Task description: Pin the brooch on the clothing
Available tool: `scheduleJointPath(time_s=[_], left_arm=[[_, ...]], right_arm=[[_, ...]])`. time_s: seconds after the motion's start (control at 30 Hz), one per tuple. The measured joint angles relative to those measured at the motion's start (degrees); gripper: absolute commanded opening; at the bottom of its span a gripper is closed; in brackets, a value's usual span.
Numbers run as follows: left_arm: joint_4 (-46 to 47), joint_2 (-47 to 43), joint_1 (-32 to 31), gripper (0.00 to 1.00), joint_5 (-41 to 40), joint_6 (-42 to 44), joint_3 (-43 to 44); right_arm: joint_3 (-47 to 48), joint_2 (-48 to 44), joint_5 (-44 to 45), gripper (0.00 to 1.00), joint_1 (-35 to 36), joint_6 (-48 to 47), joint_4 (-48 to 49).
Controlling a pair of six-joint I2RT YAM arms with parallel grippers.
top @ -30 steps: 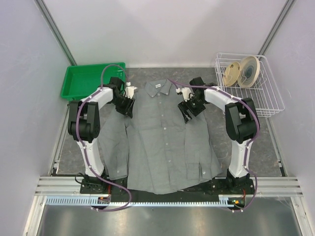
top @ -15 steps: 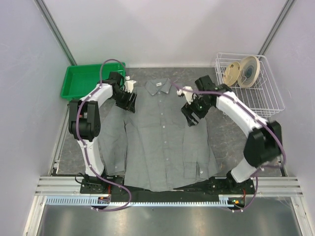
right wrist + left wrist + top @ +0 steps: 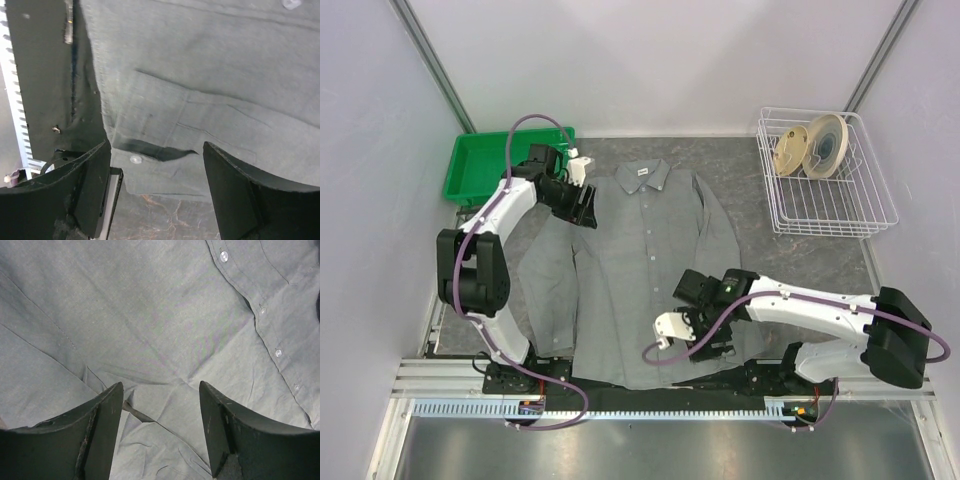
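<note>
The clothing (image 3: 650, 260) is a grey button-up shirt lying flat on the table, collar at the far end. My left gripper (image 3: 585, 208) hovers over its left shoulder. In the left wrist view that gripper (image 3: 160, 387) is open, with only creased cloth (image 3: 165, 315) between the fingers. My right gripper (image 3: 712, 345) sits low over the shirt's near right corner. There it (image 3: 156, 145) is open above a sleeve cuff with a small button (image 3: 134, 159), holding nothing. The brooch is out of view.
A green tray (image 3: 490, 165) stands at the back left. A white wire basket (image 3: 825, 190) holding round plates stands at the back right. The black strip and slotted rail (image 3: 40, 75) of the table's near edge lie just in front of the right gripper.
My right arm has swung from the shirt's right shoulder down to its near right corner. My left gripper has opened wider and shifted slightly toward the collar.
</note>
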Motion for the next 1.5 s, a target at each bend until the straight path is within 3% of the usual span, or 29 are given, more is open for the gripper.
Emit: scheduleJointPath(time_s=[0.17, 0.57, 0.67, 0.97, 1.1, 1.27, 1.5], left_arm=[[-0.1, -0.9, 0.0, 0.69, 0.3, -0.6, -2.1], [1.7, -4.5, 0.0, 0.69, 0.8, -2.5, -6.0], [1.9, -4.7, 0.0, 0.69, 0.8, -2.6, -6.6], [2.5, -4.7, 0.0, 0.69, 0.9, -3.0, -6.8], [2.6, -4.7, 0.0, 0.67, 0.9, -3.0, -6.8], [2.5, -4.7, 0.0, 0.65, 1.1, -3.0, -6.8], [1.9, -4.0, 0.0, 0.64, 1.5, -2.8, -6.1]], right_arm=[[-2.8, -0.5, 0.7, 0.85, 6.9, 0.6, 4.3], [-9.0, -0.2, 7.5, 0.81, 11.9, 4.7, 13.7], [-10.3, 0.2, 9.5, 0.68, 12.0, 5.5, 15.3], [-9.4, 0.2, 13.5, 0.00, 11.4, 7.8, 16.2], [-5.4, -0.1, 13.9, 0.00, 10.0, 8.3, 14.0], [2.1, -5.0, 14.1, 0.00, 2.4, 7.4, 9.9], [21.7, -10.4, 17.2, 0.00, -22.3, 6.1, 6.0]])
